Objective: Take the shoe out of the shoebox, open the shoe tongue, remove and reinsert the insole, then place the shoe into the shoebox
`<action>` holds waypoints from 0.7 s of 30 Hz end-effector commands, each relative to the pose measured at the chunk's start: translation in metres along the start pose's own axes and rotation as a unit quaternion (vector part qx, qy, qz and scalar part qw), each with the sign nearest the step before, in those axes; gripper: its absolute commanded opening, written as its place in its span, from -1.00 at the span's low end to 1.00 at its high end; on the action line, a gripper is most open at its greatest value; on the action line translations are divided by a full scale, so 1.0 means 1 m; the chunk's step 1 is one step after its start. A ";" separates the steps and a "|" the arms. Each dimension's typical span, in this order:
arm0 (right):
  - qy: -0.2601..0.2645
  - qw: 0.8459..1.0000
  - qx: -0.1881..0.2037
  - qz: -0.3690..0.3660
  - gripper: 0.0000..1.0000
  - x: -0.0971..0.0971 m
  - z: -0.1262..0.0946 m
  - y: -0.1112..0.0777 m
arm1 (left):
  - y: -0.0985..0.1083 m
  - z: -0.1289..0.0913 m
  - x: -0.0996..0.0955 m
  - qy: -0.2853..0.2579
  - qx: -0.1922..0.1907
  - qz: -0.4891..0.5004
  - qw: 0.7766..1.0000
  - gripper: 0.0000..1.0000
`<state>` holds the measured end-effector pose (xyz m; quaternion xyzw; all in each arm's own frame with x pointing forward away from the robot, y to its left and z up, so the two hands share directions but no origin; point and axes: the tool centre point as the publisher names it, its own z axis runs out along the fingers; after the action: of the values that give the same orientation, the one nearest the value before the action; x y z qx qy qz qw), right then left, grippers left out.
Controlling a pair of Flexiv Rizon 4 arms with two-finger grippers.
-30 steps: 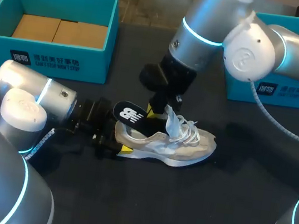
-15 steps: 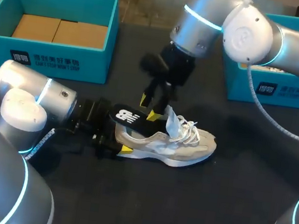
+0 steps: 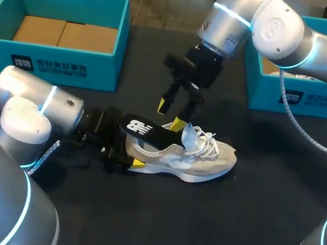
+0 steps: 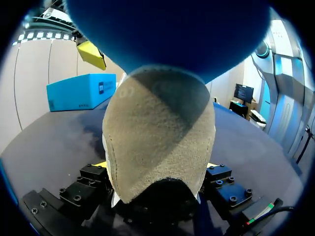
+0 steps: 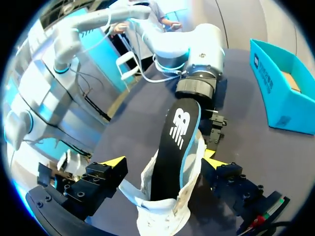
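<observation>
Dark matte bench [image 3: 227,230], with a teal shoebox [image 3: 49,62] at the far left, cardboard showing inside, and a second teal box [image 3: 302,100] at the far right. Cannot tell which of the two is meant for the shoe.

Near the middle, well apart from both boxes: the shoe [image 3: 204,159], pale beige with white laces [image 3: 209,145], sole down, toe toward the right. Clamped by the left pincer [image 3: 129,152], one finger on each side of the suede heel [image 4: 160,147], as seen from the left wrist. Black insole [image 3: 147,131] half out, forepart tucked into the shoe's mouth beside the raised tongue [image 3: 187,137], rear end jutting over the collar above the left pincer. Right pincer [image 3: 171,115] spread wide, holding nothing, hanging just above insole and tongue, apparently touching neither.

Judged light and soft all round. Insole: thin foam, floppy, likely to fold if pinched at the very tip; better taken across its width near the exposed logo end, flat faces between the fingers. Upper: mesh and suede, yielding under pressure. Heel probably the stiffest part, so a sound place to steady the shoe. Laces loose, apt to snag a fingertip. Sole rubbery, unlikely to slide on the bench.
</observation>
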<state>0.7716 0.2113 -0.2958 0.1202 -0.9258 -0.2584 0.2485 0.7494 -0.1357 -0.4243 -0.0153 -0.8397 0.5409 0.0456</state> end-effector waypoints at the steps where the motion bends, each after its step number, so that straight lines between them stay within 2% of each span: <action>1: 0.010 1.000 -0.002 0.005 1.00 -0.007 0.005 0.007 | 0.005 0.002 -0.001 0.001 -0.002 0.000 1.000 -1.00; 6: 0.045 0.999 0.015 0.024 1.00 -0.009 0.011 0.016 | 0.005 0.002 -0.001 0.001 -0.002 0.000 1.000 -1.00; 13: 0.086 0.995 0.035 0.038 1.00 -0.010 0.015 0.008 | 0.005 0.002 -0.001 0.001 -0.002 0.000 1.000 -1.00; 21: 0.124 0.990 0.041 0.048 1.00 -0.004 0.019 0.001 | 0.005 0.002 -0.001 0.001 -0.002 0.000 1.000 -1.00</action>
<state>0.7614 0.2176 -0.3064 0.1122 -0.9096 -0.1945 0.3496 0.7494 -0.1357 -0.4243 -0.0153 -0.8397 0.5409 0.0457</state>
